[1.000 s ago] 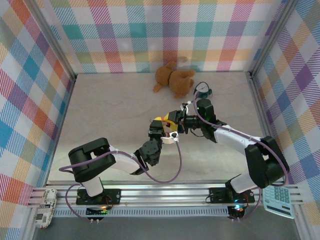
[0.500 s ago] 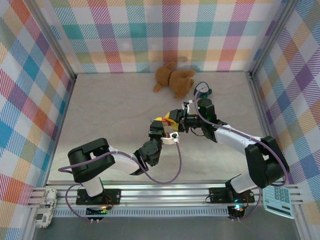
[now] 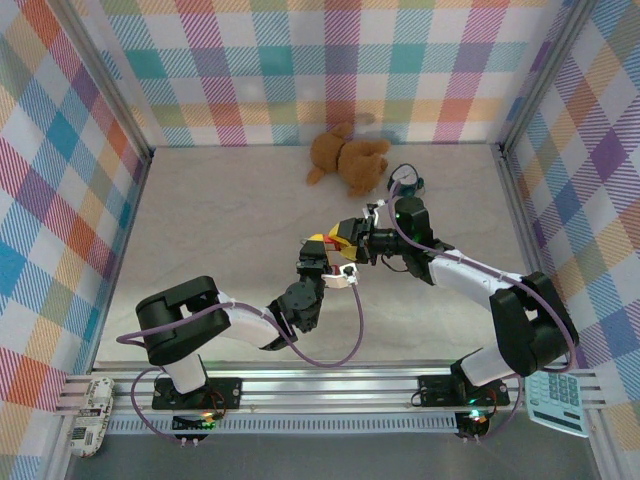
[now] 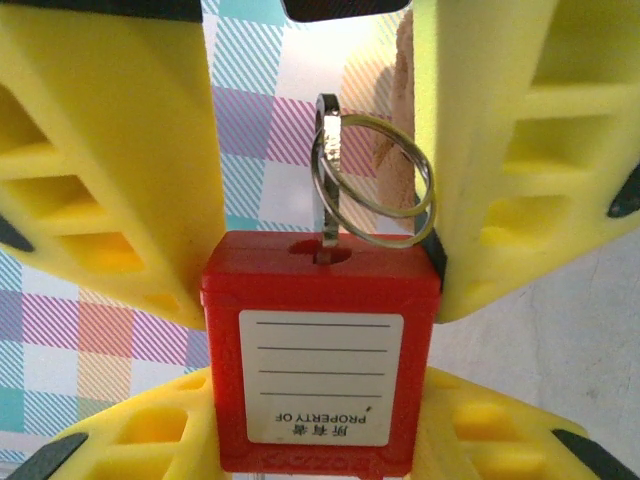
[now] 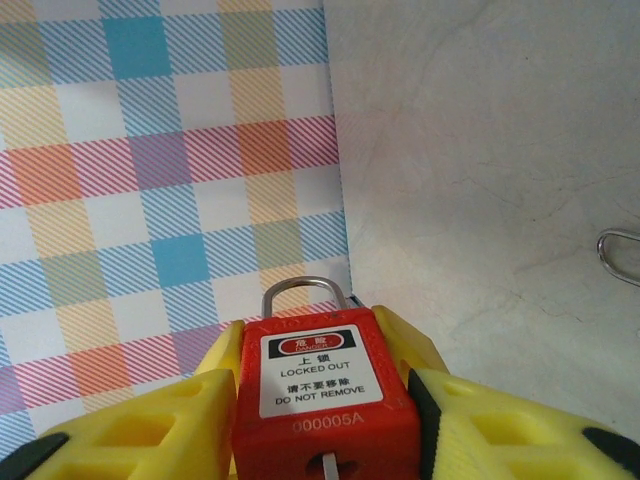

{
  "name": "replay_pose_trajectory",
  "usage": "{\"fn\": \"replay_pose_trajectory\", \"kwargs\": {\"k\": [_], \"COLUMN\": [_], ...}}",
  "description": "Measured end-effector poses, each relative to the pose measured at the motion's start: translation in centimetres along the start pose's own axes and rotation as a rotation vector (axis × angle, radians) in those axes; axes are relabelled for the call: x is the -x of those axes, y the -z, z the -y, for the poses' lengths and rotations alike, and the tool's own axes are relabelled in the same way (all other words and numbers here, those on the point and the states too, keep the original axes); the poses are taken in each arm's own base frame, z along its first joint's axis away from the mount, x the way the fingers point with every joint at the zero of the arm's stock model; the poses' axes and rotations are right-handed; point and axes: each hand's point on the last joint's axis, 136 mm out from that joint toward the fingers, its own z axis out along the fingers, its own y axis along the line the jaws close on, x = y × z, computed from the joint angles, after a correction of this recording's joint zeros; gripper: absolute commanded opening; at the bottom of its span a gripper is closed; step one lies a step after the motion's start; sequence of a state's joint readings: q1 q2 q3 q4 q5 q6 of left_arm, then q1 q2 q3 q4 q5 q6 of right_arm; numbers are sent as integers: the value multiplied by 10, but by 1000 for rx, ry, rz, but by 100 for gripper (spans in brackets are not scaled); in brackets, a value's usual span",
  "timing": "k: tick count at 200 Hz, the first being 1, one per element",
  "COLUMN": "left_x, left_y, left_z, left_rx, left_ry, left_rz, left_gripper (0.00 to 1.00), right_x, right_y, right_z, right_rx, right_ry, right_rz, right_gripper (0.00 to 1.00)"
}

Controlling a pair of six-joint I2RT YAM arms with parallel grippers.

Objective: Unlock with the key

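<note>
A red padlock [image 4: 320, 340] is held above the table with my left gripper [image 4: 320, 405] shut on its body. Its white label faces the left wrist camera. The silvery key [image 4: 327, 150] stands in the keyhole on top, with a wire ring [image 4: 395, 205] through it. My right gripper's yellow fingers [image 4: 110, 170] stand to either side of the key, apart from its blade. In the right wrist view the padlock [image 5: 320, 400] shows its warning label and steel shackle [image 5: 305, 287], with the key's shaft [image 5: 330, 468] in the keyhole between my right gripper [image 5: 325, 445] jaws. From above, both grippers [image 3: 335, 245] meet mid-table.
A brown teddy bear [image 3: 347, 158] lies at the back of the table with a small teal-and-white object [image 3: 405, 180] beside it. A calculator [image 3: 557, 402] and a white handset [image 3: 88, 415] rest on the front rail. A silvery wire loop [image 5: 620, 255] lies on the table.
The right wrist has stayed still at the key. The left arm and the padlock hold still.
</note>
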State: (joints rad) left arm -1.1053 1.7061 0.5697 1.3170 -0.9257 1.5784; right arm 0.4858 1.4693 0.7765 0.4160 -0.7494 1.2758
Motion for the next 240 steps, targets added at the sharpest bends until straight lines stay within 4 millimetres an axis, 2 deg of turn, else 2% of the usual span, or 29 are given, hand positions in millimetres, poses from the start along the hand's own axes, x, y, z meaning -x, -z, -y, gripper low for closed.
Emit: {"fn": "replay_pose_trajectory", "kwargs": {"k": [10,28,62,97,126,173,201,240], "left_x": [0,0,0,0,1,1,1,3], "left_y": [0,-1,-2,-1,-2,-2,-2,-2], "left_z": [0,-1,-3,-5,-7,-8,-8,-7], "left_rx": [0,4,9,16,21,25,24,19], "left_ry": [1,7,17,30,42,50,48,43], "left_rz": [0,-3,-12,-13,-8,-12,-13,0], "left_gripper": [16,16,17,16,17,18,30,57], "right_x": [0,0,1,0,-2,-2,-2,-3], "right_y": [0,-1,-1,-1,-1,0,0,1], "right_z": [0,0,-2,-6,-10,-9,-9,-8], "right_rx": [0,-4,-5,-14,-21,-36,-41,-48], "right_ry": [1,8,31,55,86,118,124,123], "right_rz": [0,1,1,-14,-34,-43,-43,-45], "right_gripper": [48,41,39,50,51,33,30,29]}}
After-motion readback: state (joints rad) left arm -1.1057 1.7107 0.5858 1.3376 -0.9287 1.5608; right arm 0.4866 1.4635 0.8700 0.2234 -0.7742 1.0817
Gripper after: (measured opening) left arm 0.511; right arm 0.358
